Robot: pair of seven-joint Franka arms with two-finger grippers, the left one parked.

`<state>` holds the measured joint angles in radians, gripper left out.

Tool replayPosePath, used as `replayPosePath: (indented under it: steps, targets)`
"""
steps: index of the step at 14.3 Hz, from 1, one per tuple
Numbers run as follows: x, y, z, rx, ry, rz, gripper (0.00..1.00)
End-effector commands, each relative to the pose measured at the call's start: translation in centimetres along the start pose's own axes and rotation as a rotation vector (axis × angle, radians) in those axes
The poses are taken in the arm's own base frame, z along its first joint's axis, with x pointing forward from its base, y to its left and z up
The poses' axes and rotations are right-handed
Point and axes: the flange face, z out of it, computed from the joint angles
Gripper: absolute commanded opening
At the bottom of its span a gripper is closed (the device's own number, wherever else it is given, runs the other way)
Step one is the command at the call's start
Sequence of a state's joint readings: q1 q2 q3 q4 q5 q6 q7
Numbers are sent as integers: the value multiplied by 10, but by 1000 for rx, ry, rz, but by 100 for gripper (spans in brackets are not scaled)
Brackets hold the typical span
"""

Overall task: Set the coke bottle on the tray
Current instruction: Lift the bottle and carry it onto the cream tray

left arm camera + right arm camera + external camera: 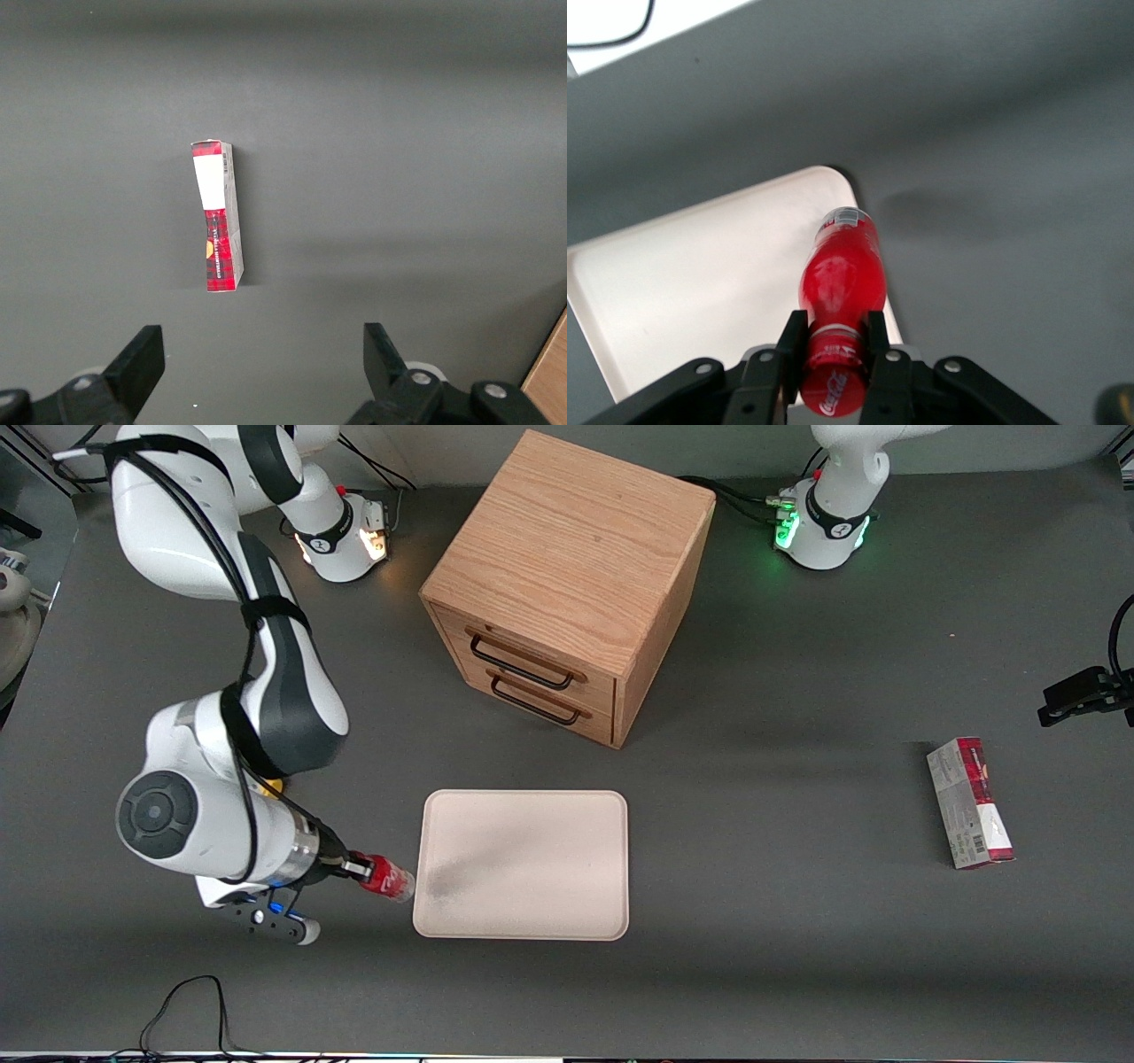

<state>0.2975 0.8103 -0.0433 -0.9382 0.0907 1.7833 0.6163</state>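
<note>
My gripper [356, 866] is shut on the red cap end of the coke bottle [384, 877] and holds it upright in the air, clear base toward the tray [523, 864]. The bottle's base hangs right at the tray's edge, at the end toward the working arm. In the right wrist view the black fingers [790, 341] clamp the bottle [840, 274] just below its cap, and the base hangs over a rounded corner of the cream-white tray [700, 274].
A wooden two-drawer cabinet [567, 580] stands farther from the front camera than the tray. A red-and-grey carton [970, 803] lies toward the parked arm's end, also in the left wrist view [217, 217]. A yellow object [271, 785] peeks from under my arm.
</note>
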Motion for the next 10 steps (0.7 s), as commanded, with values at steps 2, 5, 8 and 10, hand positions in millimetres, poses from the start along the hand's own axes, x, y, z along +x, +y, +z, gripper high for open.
replayPosePath:
  steps: [2,5,8,10]
  targets:
    - [-3,-30,27,45,31,57,0]
    - [-7,-38,48,33,26,46,0]
    - [-9,-39,57,15,26,37,0]
    - [-11,-40,63,8,20,34,0]
